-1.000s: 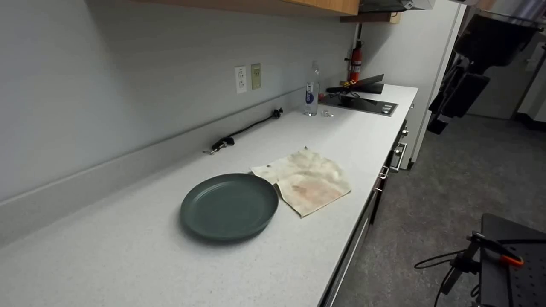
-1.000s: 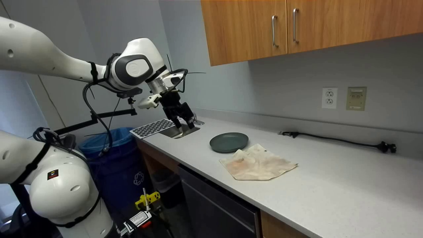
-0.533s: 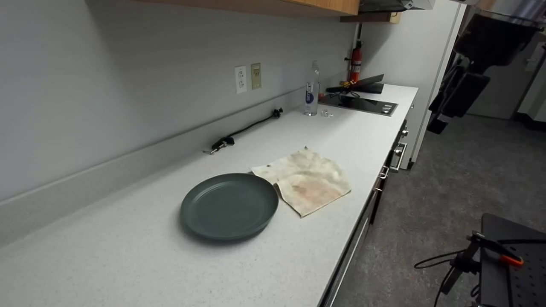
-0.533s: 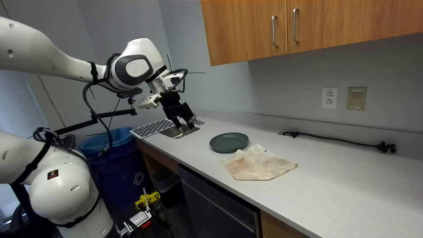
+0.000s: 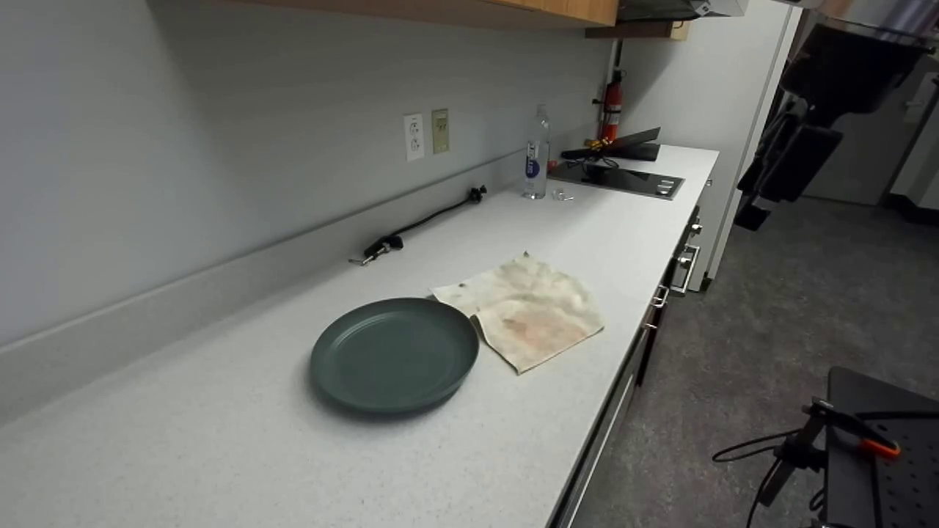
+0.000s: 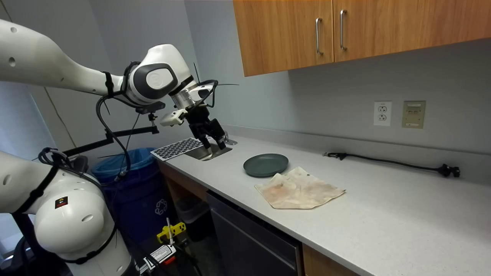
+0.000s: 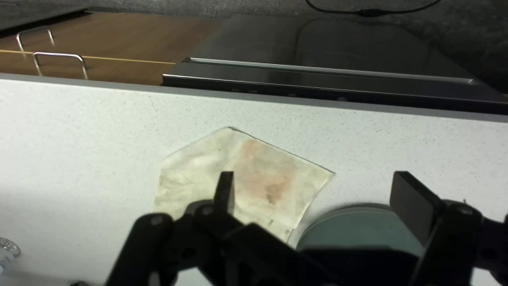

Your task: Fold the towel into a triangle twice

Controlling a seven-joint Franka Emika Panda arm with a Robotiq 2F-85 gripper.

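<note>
In an exterior view: displaying one towel (image 5: 539,319), thin and cream-beige, spreading in an irregular outline across a pale speckled counter (image 5: 220,469); wrinkling softly, bearing pinkish-brown staining toward the counter's front edge, showing small dark marks toward the back. Lying just beside a dark green round plate (image 5: 396,356); leaving contact with the rim impossible to tell. Including, farther along, a clear bottle (image 5: 536,158), standing upright, wearing a blue-and-white label, leaving its contents impossible to tell.

In an exterior view: presenting a black gripper (image 6: 215,146), hanging in the air, overlapping the sink (image 6: 197,154) from this angle, holding its fingers (image 6: 221,142) spread. Showing the towel lying well apart from these, rumpling gently, on the plate's side away from the sink. Including a blue bin (image 6: 132,207), holding a light-blue liner (image 6: 140,159), hiding anything deeper; also a smaller dark bin (image 6: 197,222), standing beneath the counter, looking too dim inside to read.

In the wrist view: showing the fingers standing wide apart. Covering part of the towel with the finger at the view's left, part of the plate with the finger at the view's right. Showing the towel lying on the counter below, reaching its stained portion and one corner into the gap between the two as seen from above.
</note>
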